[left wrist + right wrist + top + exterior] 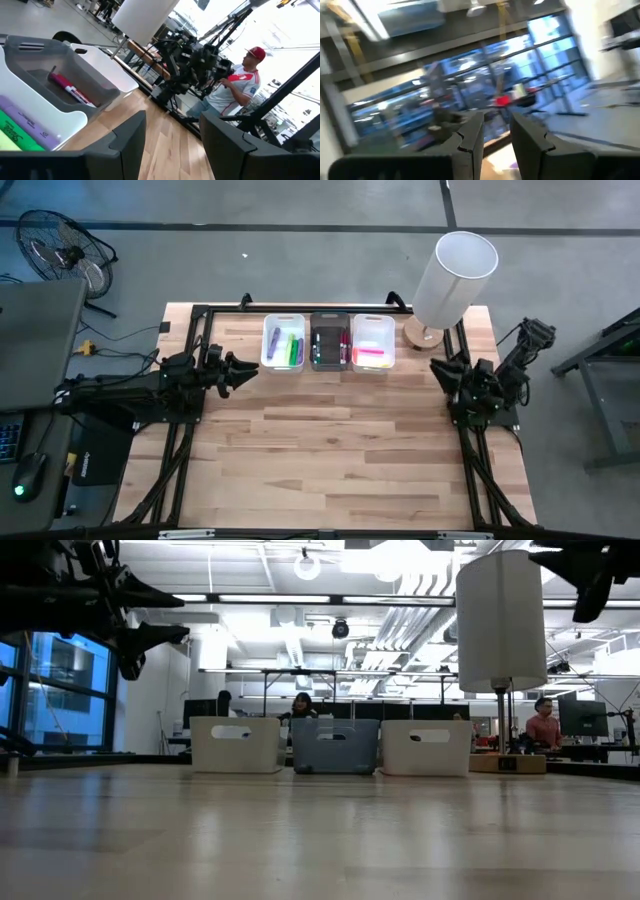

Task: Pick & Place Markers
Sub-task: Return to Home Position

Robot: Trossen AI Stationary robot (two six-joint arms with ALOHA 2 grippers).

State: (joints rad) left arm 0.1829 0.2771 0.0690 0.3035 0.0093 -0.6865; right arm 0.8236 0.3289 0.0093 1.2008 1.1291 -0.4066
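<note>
The light wooden plank table (pixel 330 450) carries everything. At its far right corner stands a tall lamp with a white cylinder shade (pixel 455 270) on a round wooden foot.

The left arm reaches in from the left side of the table. The left gripper (pixel 243 370) hangs in the air just beside the bins, and its jaws are partly open and hold nothing. The right arm is folded at the right edge of the table. The right gripper (pixel 497 132) is raised well above the table, and its jaws have only a narrow gap and also hold nothing.

Three rectangular plastic bins stand in one row at the far edge, touching or almost touching: the left white bin (pixel 236 745), the dark grey middle bin (pixel 335 747) and the right white bin (pixel 426 747).

The markers are all inside the bins. Purple and green highlighters (pixel 287 347) lie in the left white bin, a red marker (pixel 70 87) lies in the dark grey bin, and pink and yellow markers (pixel 370 356) lie in the right white bin.
</note>
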